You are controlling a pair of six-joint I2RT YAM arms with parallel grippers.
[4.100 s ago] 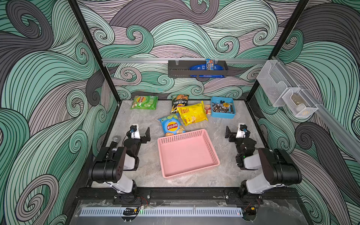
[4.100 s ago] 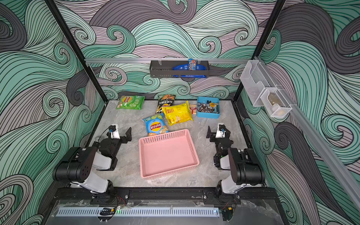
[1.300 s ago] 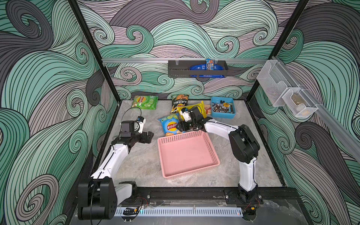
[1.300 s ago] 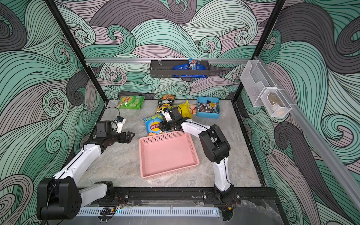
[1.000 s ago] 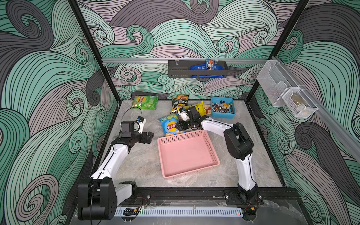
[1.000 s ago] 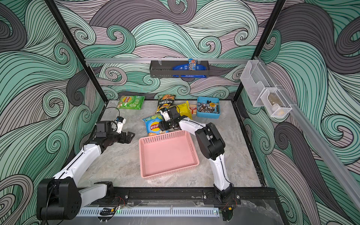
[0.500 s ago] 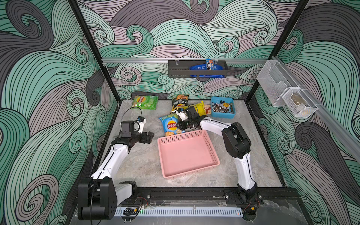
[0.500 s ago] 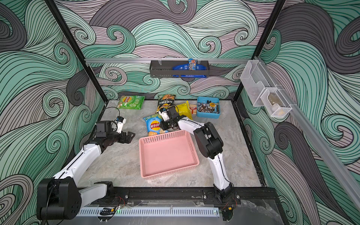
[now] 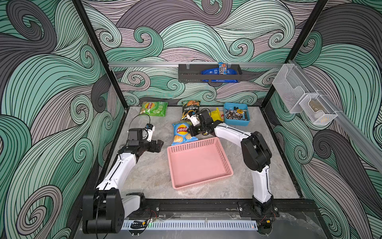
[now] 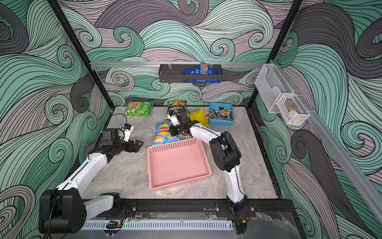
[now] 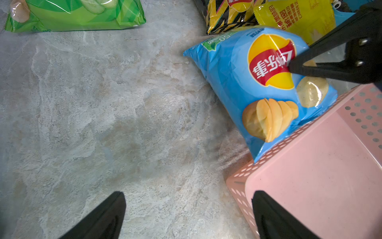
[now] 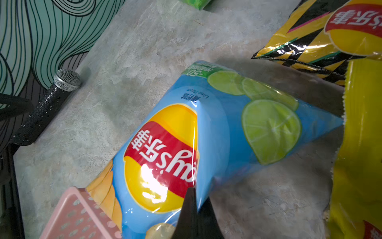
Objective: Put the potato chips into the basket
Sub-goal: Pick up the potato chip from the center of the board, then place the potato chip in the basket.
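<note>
Pinches foil of the blue bag (image 9: pixel 182 133) in the right tool (image 12: pixel 194 198), beside the basket (image 9: pixel 198 142); holds the left tool (image 9: pixel 158 144) spread wide, empty, above the surface (image 9: pixel 148 171).

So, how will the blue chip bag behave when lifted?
The blue chip bag looks puffed with air, so probably light. Its glossy foil may slip: the jaws of the right gripper pinch only a thin ridge. Being soft, it will likely sag and swing.

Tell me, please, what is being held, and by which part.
The right gripper pinches the blue bag by a front foil fold; left gripper holds nothing.
</note>
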